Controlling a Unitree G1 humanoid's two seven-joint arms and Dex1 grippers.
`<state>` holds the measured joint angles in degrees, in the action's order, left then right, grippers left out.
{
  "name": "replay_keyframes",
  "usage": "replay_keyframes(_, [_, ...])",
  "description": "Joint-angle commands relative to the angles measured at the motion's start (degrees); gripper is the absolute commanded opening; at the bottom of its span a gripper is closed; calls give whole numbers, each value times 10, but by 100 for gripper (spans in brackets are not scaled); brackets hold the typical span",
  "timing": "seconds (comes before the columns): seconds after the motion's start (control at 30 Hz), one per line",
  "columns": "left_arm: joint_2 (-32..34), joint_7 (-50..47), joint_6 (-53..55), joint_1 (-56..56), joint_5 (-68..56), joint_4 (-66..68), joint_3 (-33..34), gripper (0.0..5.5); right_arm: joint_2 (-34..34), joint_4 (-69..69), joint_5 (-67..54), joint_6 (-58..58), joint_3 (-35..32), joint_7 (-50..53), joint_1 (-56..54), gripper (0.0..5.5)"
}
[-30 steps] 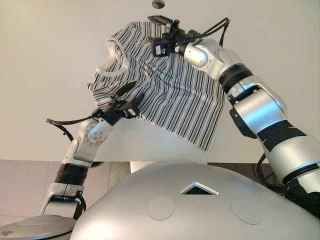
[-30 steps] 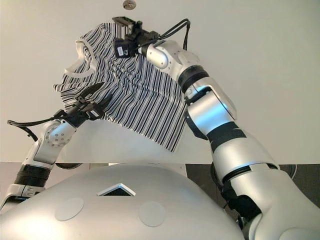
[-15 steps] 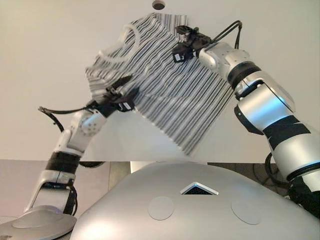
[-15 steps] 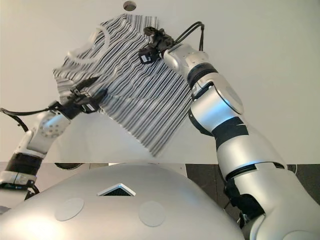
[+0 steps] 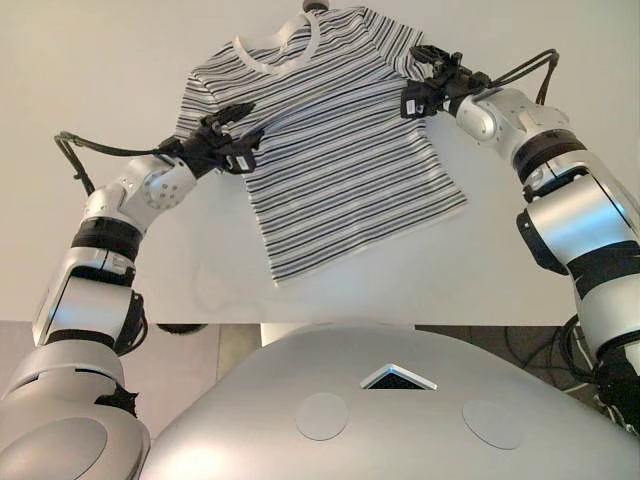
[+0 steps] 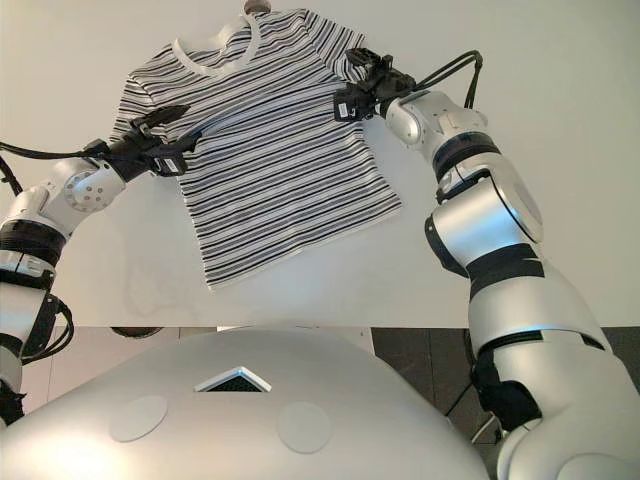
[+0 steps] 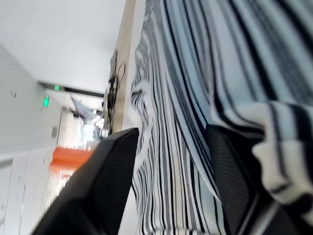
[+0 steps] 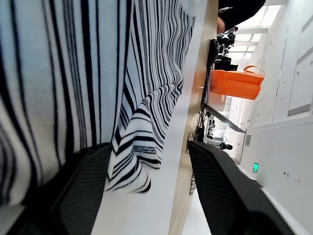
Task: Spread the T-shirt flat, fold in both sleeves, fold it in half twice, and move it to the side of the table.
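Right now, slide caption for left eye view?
Left fingers, right fingers over a black-and-white striped T-shirt flat on white table.

White table (image 5: 110,70), wood-coloured edge (image 8: 198,93), small round hole (image 5: 316,6) at its far side. Grey floor (image 6: 95,350) below the near edge, darker off to the right. Room behind: white panelled walls (image 8: 288,147), green sign (image 8: 256,167), orange bag (image 8: 234,84) with dark clutter beside it, bright light farther back.
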<state>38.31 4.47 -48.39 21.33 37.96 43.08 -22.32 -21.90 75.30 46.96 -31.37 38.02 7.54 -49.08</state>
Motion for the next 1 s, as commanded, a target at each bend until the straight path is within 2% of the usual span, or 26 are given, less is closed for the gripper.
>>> replay_keyframes(0.03, [11, -8, -31, 12, 15, 16, -14, 255, -43, -47, -27, -37, -24, 14, 50, 296])
replay_keyframes(0.17, [1, 14, -51, -7, -44, -26, 4, 255, -113, -235, -120, -105, -99, -15, 163, 296])
replay_keyframes(0.37, [15, 118, -3, -124, -235, -224, 28, 255, -222, -581, -246, -65, -242, -94, 346, 296])
replay_keyframes(0.43, [20, 152, 37, -168, -311, -292, 36, 255, -240, -664, -296, -63, -266, -130, 395, 296])
replay_keyframes(0.53, [0, 180, 113, -217, -479, -386, 76, 255, -251, -733, -322, -60, -246, -205, 446, 296])
replay_keyframes(0.63, [-25, 177, 175, -237, -594, -445, 135, 255, -253, -710, -242, -73, -191, -267, 450, 296])
replay_keyframes(0.83, [-59, 183, 232, -262, -617, -497, 189, 255, -249, -647, -100, -120, -113, -316, 409, 296])
replay_keyframes(1.0, [-79, 175, 269, -260, -608, -499, 226, 255, -270, -669, -64, -150, -78, -356, 416, 296])
